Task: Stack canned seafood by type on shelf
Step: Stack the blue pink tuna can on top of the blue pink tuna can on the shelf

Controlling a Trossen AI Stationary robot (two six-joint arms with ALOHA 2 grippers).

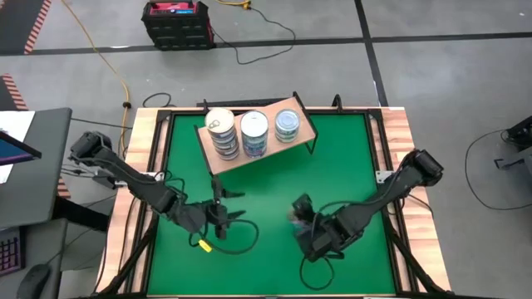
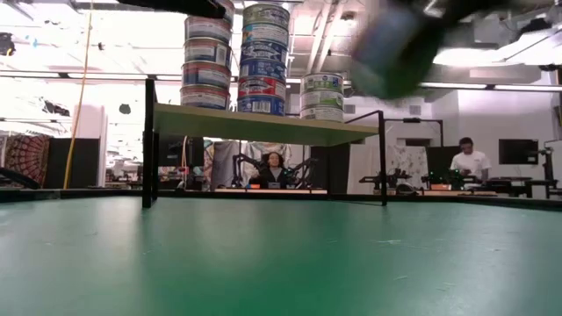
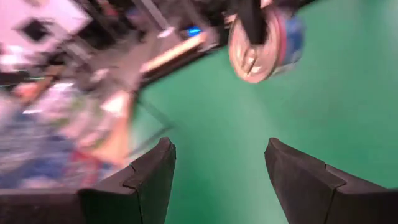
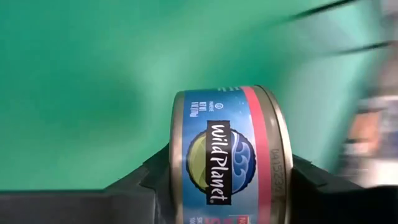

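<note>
The light-wood shelf (image 1: 223,156) stands at the table's far middle and bears three stacks of canned seafood (image 1: 253,133): two tall stacks (image 2: 208,53) (image 2: 263,57) and a short one (image 2: 322,95). My right gripper (image 1: 301,218) is at the near right of the green table, shut on a blue-labelled can (image 4: 227,155). That can also shows in the left wrist view (image 3: 264,40). My left gripper (image 3: 217,168) stands open at the near left (image 1: 229,218), with nothing between its fingers. My right gripper pinches the can between its two fingers, one on each flat face (image 4: 280,162), with the blue side label facing the wrist camera. The can stands on edge in the hold. It is lifted clear of the table (image 2: 395,44).
Black cables and a yellow tag (image 1: 202,244) trail by my left arm. The table has wooden edges (image 1: 399,124). Beyond the table, people (image 2: 470,162) sit in the room. A black crate (image 1: 176,23) stands on the floor behind.
</note>
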